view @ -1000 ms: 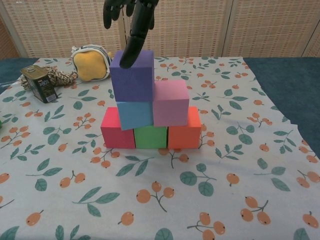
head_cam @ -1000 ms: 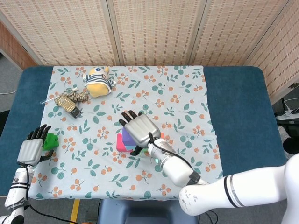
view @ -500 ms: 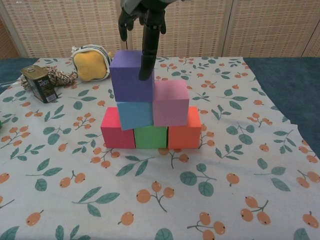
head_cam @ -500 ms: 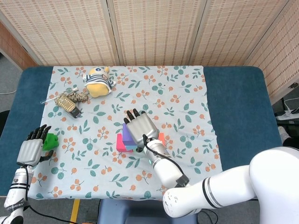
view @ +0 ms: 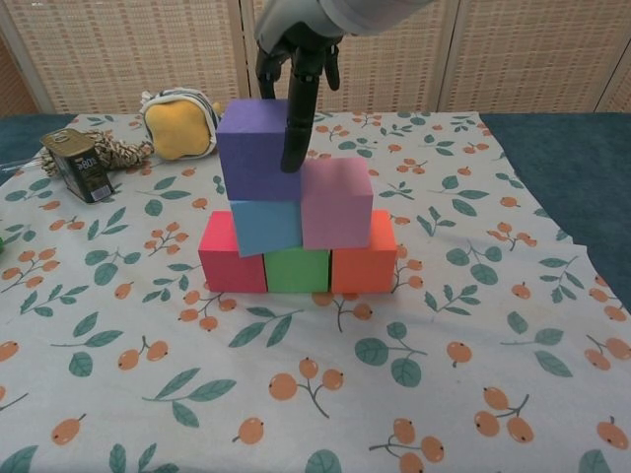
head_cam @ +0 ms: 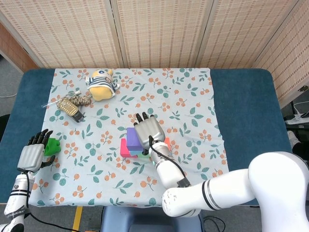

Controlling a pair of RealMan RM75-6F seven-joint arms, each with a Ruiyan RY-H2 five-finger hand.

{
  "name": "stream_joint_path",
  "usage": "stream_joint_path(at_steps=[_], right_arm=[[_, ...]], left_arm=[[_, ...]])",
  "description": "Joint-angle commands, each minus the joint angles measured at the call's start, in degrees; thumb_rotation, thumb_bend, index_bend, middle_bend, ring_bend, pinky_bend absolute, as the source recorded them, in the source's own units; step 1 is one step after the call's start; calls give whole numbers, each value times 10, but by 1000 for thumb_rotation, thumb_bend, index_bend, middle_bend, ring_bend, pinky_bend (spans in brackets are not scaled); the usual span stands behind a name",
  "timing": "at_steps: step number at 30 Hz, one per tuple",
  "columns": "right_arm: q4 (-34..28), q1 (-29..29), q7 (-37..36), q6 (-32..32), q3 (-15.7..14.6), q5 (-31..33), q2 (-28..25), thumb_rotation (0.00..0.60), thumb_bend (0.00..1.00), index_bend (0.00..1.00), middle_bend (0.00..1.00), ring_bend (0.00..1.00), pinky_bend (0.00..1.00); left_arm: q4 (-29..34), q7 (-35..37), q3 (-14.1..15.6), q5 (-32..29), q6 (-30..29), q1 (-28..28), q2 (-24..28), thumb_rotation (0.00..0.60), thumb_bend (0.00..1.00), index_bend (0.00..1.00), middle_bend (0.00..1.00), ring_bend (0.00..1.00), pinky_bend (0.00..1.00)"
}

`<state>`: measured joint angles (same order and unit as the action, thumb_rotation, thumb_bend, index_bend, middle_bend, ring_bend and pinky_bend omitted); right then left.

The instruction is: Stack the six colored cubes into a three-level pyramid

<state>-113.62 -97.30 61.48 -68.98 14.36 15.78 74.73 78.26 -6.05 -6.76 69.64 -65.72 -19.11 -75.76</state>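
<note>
Head view: the right hand (head_cam: 148, 131) is seen from its back, fingers extended and slightly apart, held over the cube stack (head_cam: 137, 145) near the middle of the cloth (head_cam: 193, 111); nothing is gripped in it. Only edges of the stack show from under it — purple (head_cam: 131, 137), pink-red and a strip of orange. At the cloth's left edge the left hand (head_cam: 35, 152) is open beside a green cube (head_cam: 52, 146). A plush toy (head_cam: 101, 84) and a can (head_cam: 72, 110) with a rope lie at the far left corner.

Chest view: the pyramid is shown from the front. The bottom row is formed by a red cube (view: 232, 259), a green one (view: 297, 269) and an orange one (view: 363, 258), side by side and touching. On them sit a blue cube (view: 266, 225) and a pink cube (view: 336, 202). The purple cube (view: 257, 149) is placed on top, shifted left over the blue one. One finger (view: 295, 128) of the right hand (view: 299, 59) is stretched down against the purple cube's right face — the others are spread above, holding nothing.
</note>
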Motion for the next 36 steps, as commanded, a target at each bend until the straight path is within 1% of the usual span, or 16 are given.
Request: stream_joint_path(at_steps=[1, 4, 6, 7, 9, 10, 13, 14, 20, 26, 30, 36], right_arm=[[9, 7, -3, 1, 5, -8, 8, 462, 0, 305, 0, 0, 258], [18, 13, -8, -6, 8, -23, 18, 459, 18, 373, 10, 0, 294], [23, 19, -14, -12, 11, -34, 26, 459, 59, 411, 32, 1, 327], [25, 21, -16, -16, 12, -39, 30, 469, 88, 430, 46, 3, 349], [30, 26, -18, -22, 12, -46, 38, 498, 121, 455, 65, 11, 371], [32, 27, -17, -24, 13, -47, 41, 522, 141, 471, 74, 16, 378], [35, 32, -14, -27, 18, -49, 45, 590, 200, 499, 91, 25, 382], [35, 34, -13, -27, 20, -51, 45, 600, 221, 504, 95, 27, 382], [19, 52, -18, -14, 36, -71, 22, 600, 266, 528, 109, 49, 382], [-3, 74, -25, -1, 45, -83, -16, 600, 272, 556, 109, 51, 382], [-13, 89, -43, 17, 55, -88, -36, 600, 272, 559, 109, 51, 382], [-18, 92, -33, 25, 47, -72, -50, 600, 276, 564, 109, 51, 382]], left_arm=[[0, 0, 0, 0, 0, 0, 0, 600, 357, 0, 0, 5, 129], [0, 1, -1, -1, -1, 0, 0, 600, 358, 0, 0, 5, 130], [0, 1, -1, -2, 0, 0, 1, 600, 358, 0, 0, 5, 129], [-1, 0, -1, -2, 0, 0, 1, 600, 358, 0, 0, 5, 129], [0, -1, -1, -2, -1, 1, 1, 600, 357, 0, 0, 5, 129], [0, -1, -1, -2, -2, 1, 1, 600, 357, 0, 0, 5, 130], [2, -1, -2, -2, -4, 2, 2, 600, 357, 0, 0, 5, 129], [2, -1, -2, -2, -4, 2, 2, 600, 357, 0, 0, 5, 129], [3, -4, -1, -2, -5, 2, 2, 600, 358, 0, 0, 5, 129], [4, -12, 0, -3, -5, 2, -1, 600, 357, 0, 0, 5, 130], [4, -18, 0, -5, -4, 1, -3, 600, 358, 0, 0, 5, 129], [3, -21, 1, -7, -3, 1, -5, 600, 357, 0, 0, 5, 130]])
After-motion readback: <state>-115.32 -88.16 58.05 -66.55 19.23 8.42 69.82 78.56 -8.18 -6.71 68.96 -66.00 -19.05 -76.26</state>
